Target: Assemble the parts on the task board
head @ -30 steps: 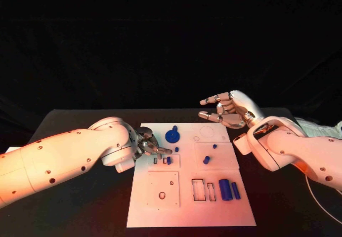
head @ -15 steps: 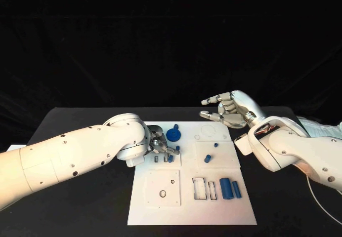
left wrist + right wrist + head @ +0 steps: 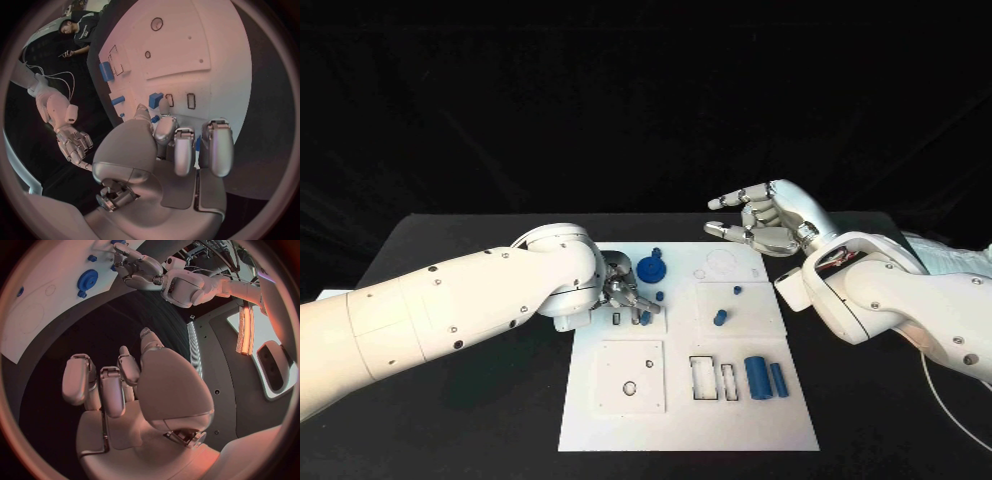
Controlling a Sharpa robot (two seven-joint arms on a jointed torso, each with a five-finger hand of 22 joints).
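Observation:
The white task board (image 3: 689, 420) lies in the middle of the table. My left hand (image 3: 626, 290) hangs low over its far left part, fingers (image 3: 212, 145) curled down beside the small slots (image 3: 190, 100). A blue piece (image 3: 643, 318) stands beside the slots, just in front of the fingertips. A small blue peg (image 3: 154, 119) shows between thumb and finger; whether it is pinched I cannot tell. A blue gear (image 3: 651, 271) lies right beside the hand. My right hand (image 3: 764, 225) is raised behind the board's far right corner, fingers apart and holding nothing.
More blue parts sit on the board's right half: a small peg (image 3: 737, 290), a short piece (image 3: 720, 319) and two long blocks (image 3: 764, 379) next to empty rectangular slots (image 3: 714, 378). A square plate with a round hole (image 3: 630, 388) lies at the near left.
My left arm has shifted slightly right, keeping the hand over the board by the slots and the gear. The right hand has hardly moved.

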